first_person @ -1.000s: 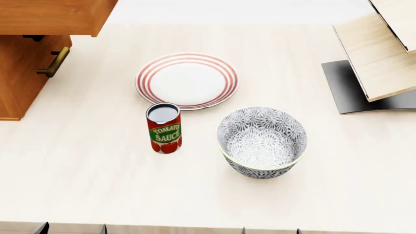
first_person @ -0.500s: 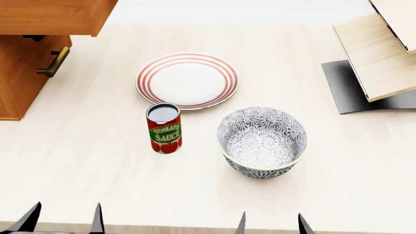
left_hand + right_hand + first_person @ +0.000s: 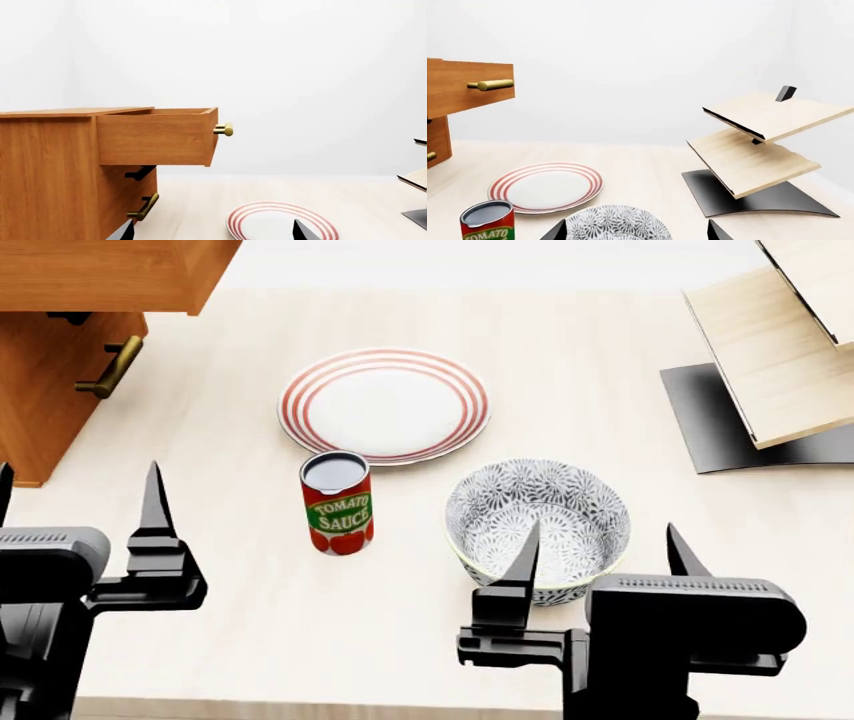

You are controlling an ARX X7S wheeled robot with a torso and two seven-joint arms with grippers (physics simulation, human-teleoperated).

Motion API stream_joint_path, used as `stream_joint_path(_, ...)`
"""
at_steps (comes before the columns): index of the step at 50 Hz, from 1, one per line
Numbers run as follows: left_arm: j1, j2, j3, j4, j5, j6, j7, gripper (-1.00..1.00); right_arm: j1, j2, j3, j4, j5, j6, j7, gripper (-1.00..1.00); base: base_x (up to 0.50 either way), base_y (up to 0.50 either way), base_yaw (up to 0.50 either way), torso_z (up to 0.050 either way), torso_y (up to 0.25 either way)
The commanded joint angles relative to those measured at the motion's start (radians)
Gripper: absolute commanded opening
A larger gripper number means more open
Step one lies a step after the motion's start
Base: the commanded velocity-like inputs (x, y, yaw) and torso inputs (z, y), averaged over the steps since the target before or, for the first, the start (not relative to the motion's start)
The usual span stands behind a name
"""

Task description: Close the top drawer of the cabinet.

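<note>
The top drawer [image 3: 157, 137] of the orange-brown cabinet [image 3: 47, 175] stands pulled out, its brass handle [image 3: 225, 129] facing the table. In the head view the drawer [image 3: 114, 270] overhangs the cabinet [image 3: 40, 400] at the far left. It also shows in the right wrist view [image 3: 467, 92]. My left gripper [image 3: 76, 500] is open and empty, near the table's front left, well short of the drawer. My right gripper [image 3: 603, 540] is open and empty, above the near side of the bowl.
A red-striped plate [image 3: 383, 404] lies mid-table, with a tomato sauce can [image 3: 336, 502] and a patterned bowl [image 3: 537, 528] nearer me. A pale slanted rack [image 3: 781, 350] on a black base stands at the right. The lower drawer handle [image 3: 112, 368] sticks out under the open drawer.
Both grippers have risen from the bottom edge of the head view to stand over the front of the table. The drawer and tabletop objects have not moved.
</note>
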Motion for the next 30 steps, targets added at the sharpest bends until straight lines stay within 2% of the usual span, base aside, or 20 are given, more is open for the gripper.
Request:
stream_joint_path(1,-0.036,-0.016,0.026,0.003,0.000,-0.008,-0.022,1.00,0.051,0.014,-0.017,-0.026,-0.005,0.055,0.026,1.00,0.00,0.00,0.00,0.000,0.000)
stream_joint_path(4,-0.037,-0.018,0.032,-0.011,-0.002,0.005,-0.023,1.00,0.042,0.025,-0.026,-0.019,0.002,-0.002,0.008,1.00,0.00,0.00,0.00,0.000,0.000)
stream_joint_path(5,-0.038,-0.018,0.032,-0.014,-0.006,0.006,-0.023,1.00,0.044,0.026,-0.027,-0.024,0.007,0.035,0.008,1.00,0.48,0.00,0.00,0.000,0.000)
stream_joint_path(30,-0.051,-0.043,0.054,-0.058,-0.024,0.026,-0.042,1.00,0.053,0.034,-0.071,0.035,-0.011,-0.009,0.045,1.00,0.50,0.00,0.00,0.000,0.000)
